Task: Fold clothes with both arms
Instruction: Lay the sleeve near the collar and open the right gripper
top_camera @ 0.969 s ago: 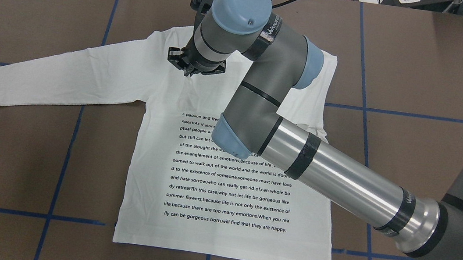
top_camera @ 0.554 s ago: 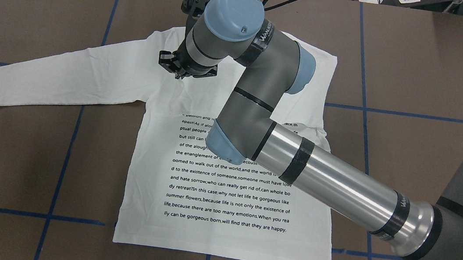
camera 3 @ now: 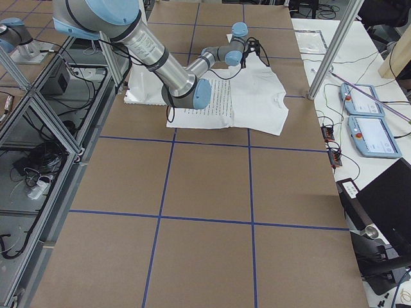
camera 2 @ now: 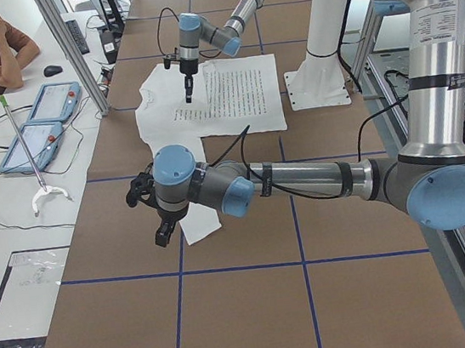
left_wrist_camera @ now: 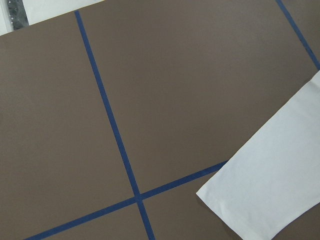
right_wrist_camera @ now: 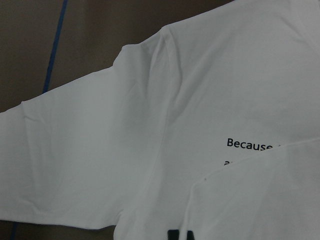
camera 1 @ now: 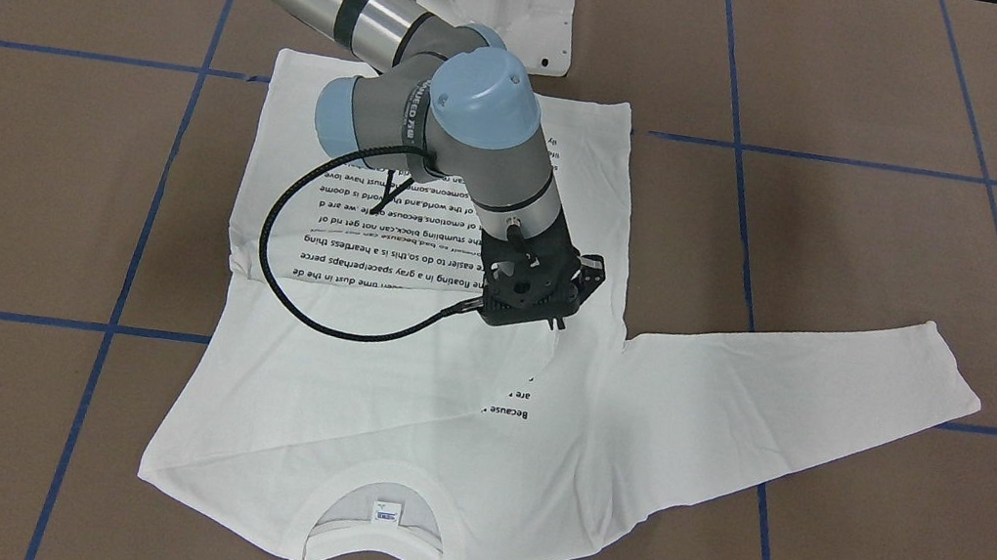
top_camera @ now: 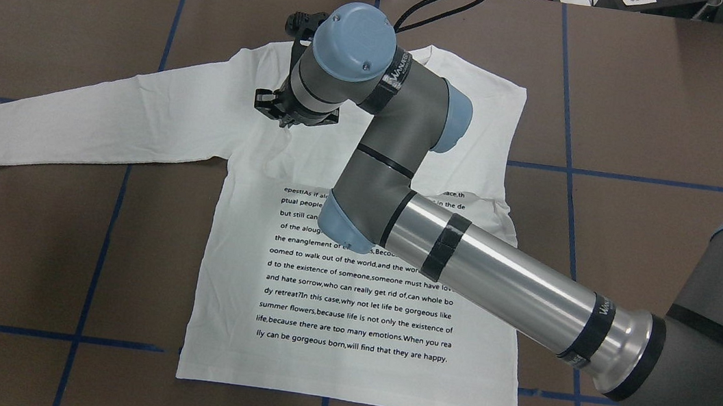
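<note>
Overhead exterior: shirt [top_camera: 227, 283] lengthwise near-to-far, collar [camera 1: 380, 509] far; left tool [camera 2: 165, 233], right tool [top_camera: 289, 122] states indiscernible.

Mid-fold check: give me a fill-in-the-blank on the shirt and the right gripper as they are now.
The shirt has ___ lettering. Its outstretched sleeve lies on the robot's ___ side. The right gripper hangs over the ___. The tape lines on the table are ___.
Missing words: black; left; shirt; blue.
</note>
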### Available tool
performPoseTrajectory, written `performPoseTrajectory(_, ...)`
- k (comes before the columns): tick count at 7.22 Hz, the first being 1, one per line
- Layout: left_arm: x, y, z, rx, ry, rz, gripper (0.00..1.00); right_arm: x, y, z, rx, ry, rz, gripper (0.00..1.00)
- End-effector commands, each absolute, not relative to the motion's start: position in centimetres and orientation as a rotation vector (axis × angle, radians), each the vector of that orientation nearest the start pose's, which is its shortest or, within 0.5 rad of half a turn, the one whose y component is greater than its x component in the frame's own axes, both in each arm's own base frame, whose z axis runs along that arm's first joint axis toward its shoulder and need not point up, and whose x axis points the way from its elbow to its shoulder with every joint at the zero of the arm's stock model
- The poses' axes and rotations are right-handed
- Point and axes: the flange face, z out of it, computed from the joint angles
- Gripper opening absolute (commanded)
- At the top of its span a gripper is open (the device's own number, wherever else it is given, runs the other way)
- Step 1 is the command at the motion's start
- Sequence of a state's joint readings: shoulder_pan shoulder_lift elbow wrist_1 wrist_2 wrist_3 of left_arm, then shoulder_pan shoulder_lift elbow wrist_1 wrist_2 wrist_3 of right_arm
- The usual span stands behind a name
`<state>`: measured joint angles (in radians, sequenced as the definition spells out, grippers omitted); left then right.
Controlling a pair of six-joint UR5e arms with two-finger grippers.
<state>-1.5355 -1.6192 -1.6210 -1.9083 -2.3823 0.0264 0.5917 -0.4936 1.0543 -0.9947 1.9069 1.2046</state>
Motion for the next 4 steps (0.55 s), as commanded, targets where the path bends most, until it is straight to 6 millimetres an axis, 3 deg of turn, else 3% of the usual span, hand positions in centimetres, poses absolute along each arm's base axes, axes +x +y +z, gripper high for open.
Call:
performPoseTrajectory(1, -4.2, -53.4, 56.9, 0.409, 0.801, 0.235, 0.99, -65.9, -55.7, 9.4, 0.288, -1.124, 0.024, 0.14)
performPoseTrajectory(2, -4.1, -53.8, 56.4, 0.415, 0.799, 0.239, 0.99, -66.5, -55.2, 9.1, 0.293, -1.123, 0.022, 0.52)
performPoseTrajectory(3, -4.1, -54.4, 56.1, 0.42, 0.796, 0.241, 0.99, -67.8, -53.7, 8.4, 0.329, -1.117, 0.028, 0.99)
performPoseTrajectory(4, -4.1, -54.5, 56.1, 0.42, 0.796, 0.241, 0.99, -68.0, -53.4, 8.3, 0.332, -1.115, 0.027, 0.99)
